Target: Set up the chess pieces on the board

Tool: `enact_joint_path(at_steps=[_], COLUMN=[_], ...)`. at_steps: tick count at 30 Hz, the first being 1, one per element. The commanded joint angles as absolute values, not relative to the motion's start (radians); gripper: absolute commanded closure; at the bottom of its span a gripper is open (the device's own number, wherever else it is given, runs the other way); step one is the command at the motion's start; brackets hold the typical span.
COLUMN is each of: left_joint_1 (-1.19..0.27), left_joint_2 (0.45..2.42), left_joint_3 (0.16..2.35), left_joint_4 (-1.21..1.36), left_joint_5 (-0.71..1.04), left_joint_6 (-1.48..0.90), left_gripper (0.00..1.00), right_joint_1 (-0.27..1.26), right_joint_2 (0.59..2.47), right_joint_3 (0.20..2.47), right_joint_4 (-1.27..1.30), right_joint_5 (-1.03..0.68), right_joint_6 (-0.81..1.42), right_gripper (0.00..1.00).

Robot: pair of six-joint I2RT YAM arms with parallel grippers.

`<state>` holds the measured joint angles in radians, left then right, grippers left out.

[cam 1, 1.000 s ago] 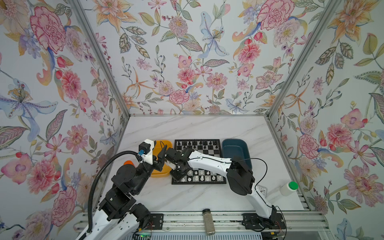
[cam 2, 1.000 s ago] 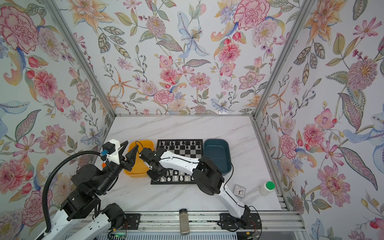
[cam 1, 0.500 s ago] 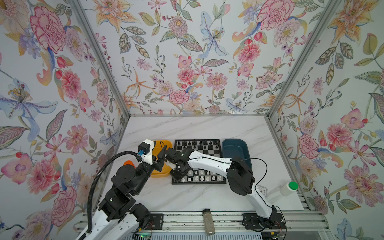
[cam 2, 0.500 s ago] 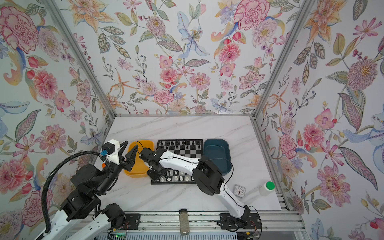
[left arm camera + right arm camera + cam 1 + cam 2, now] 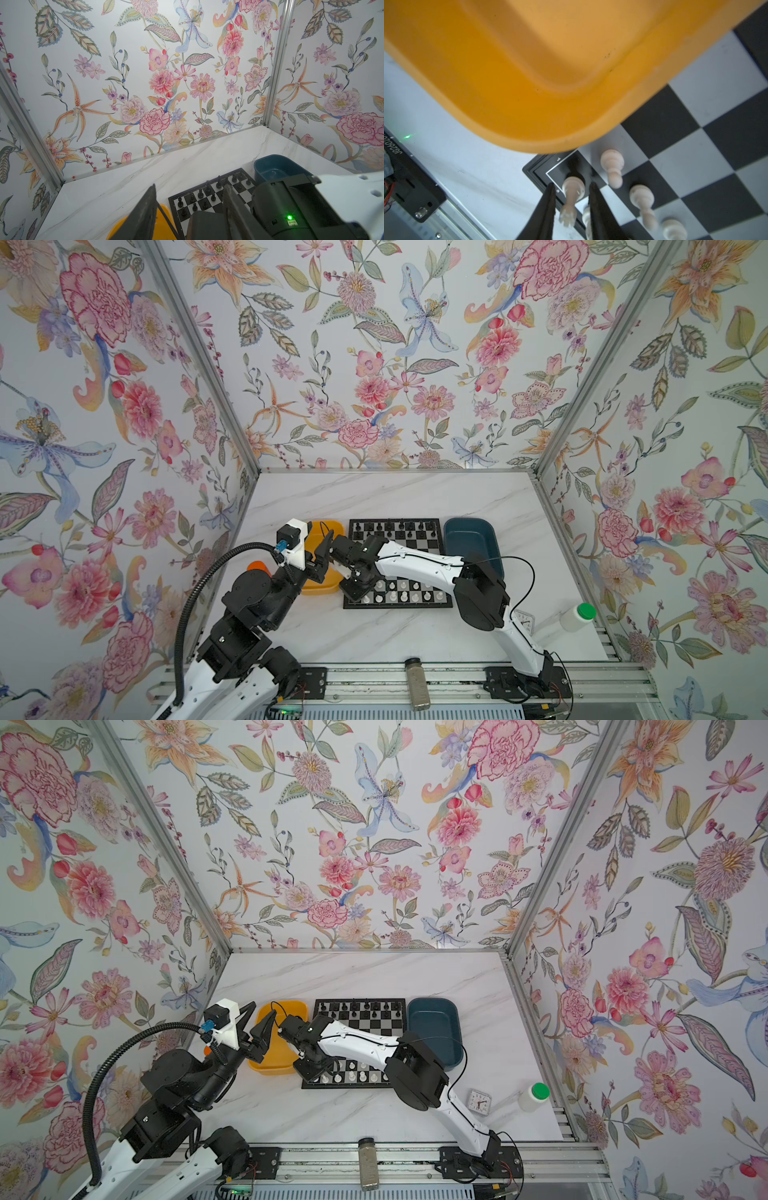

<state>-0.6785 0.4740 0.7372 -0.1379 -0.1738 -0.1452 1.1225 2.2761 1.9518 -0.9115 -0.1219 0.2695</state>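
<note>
Two grippers: the right gripper (image 5: 571, 185) hangs low over the near left corner of the board (image 5: 419, 545); its black fingers (image 5: 546, 209) stand a little apart on both sides of a white rook (image 5: 570, 197), with a thin gap on each side; the left gripper (image 5: 190, 188) is half open with nothing in it, up above the yellow tray (image 5: 320, 589)
Writing: a small white mark like a 1 sits on the board's black rim by that corner; a black box (image 5: 409, 176) on the metal rail has white letters and numbers, cut off and hard to read; a green light glows on the table beside it
Shapes and feel: the white chess pieces (image 5: 399, 595) are smooth and cream, with round rings and wide feet; the rook has a notched top; the board is flat and shiny, in black and grey checks; the yellow tray is smooth with round corners; the table (image 5: 374, 497) is white with grey veins
Which way: the rook stands upright on the black corner square, its long side going up and down
Where: the white pieces stand in the near rows and the black chess pieces (image 5: 395, 526) in the far rows; the yellow tray lies just beside the board on the left and the dark blue tray (image 5: 469, 531) just beside it on the right
</note>
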Motion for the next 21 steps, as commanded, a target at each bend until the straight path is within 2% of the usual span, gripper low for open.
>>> enact_joint_path(at_steps=[1,10,12,14,21], left_joint_1=[-0.695,-0.697,-0.697,-0.699,-0.703], left_joint_2=[0.462,0.460,0.460,0.460,0.477], left_joint_3=[0.729,0.729,0.729,0.729,0.726], left_joint_4=[-0.135,-0.137,-0.139,-0.140,-0.138], left_joint_5=[-0.199,-0.211,-0.217,-0.222,-0.242], left_joint_6=[-0.138,-0.137,-0.137,-0.137,-0.129], left_gripper=[0.47,0.47,0.47,0.47,0.47], right_joint_1=[1.122,1.118,1.112,1.103,1.022], right_joint_2=[2.207,2.139,2.099,2.048,1.795], right_joint_3=[1.974,1.937,1.911,1.882,1.747], right_joint_4=[-0.915,-0.916,-0.914,-0.915,-0.914], right_joint_5=[-0.105,-0.077,-0.056,-0.014,0.197], right_joint_6=[0.280,0.285,0.289,0.293,0.287], right_gripper=[0.69,0.67,0.71,0.72,0.65])
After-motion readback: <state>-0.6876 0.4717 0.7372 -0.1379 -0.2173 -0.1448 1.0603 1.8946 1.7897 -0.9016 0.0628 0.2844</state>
